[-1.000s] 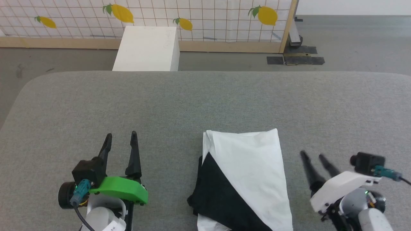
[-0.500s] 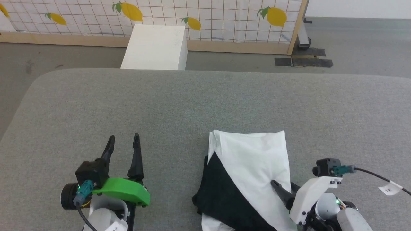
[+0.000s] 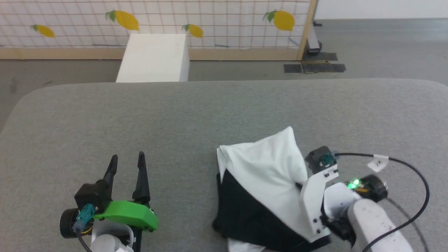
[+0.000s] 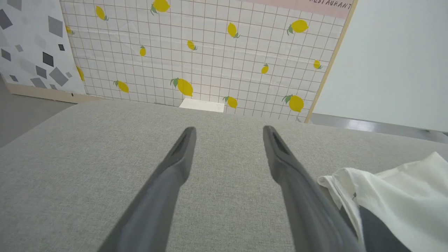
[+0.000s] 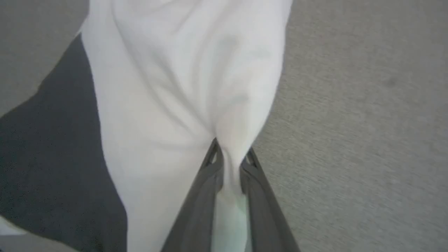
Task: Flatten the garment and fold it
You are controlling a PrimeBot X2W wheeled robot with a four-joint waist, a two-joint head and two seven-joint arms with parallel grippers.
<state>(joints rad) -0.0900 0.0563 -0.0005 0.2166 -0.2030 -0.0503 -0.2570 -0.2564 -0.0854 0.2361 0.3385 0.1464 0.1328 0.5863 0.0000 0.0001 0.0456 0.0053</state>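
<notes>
The garment [image 3: 266,175] lies folded on the grey table [image 3: 210,112], white cloth on top and a black part at its lower left. In the right wrist view my right gripper [image 5: 230,154] is shut on a pinched ridge of the garment's [image 5: 182,80] white cloth at its right edge. In the head view that gripper [image 3: 300,184] sits at the garment's right side, mostly hidden by its white mount. My left gripper [image 3: 126,161] stands open to the left of the garment, apart from it. In the left wrist view its fingers [image 4: 182,154] are spread over bare table, the garment [image 4: 395,196] at the lower right.
A white box [image 3: 153,57] stands on the floor beyond the table's far edge, before a lemon-print tiled wall [image 3: 175,21]. A black cable [image 3: 406,168] loops from my right wrist over the table. Bare grey table surface stretches to the left and far side.
My right gripper has moved in onto the garment's right edge and shut on the white cloth, bunching it and pulling its far right corner up. The left gripper stays put. The head camera shifted.
</notes>
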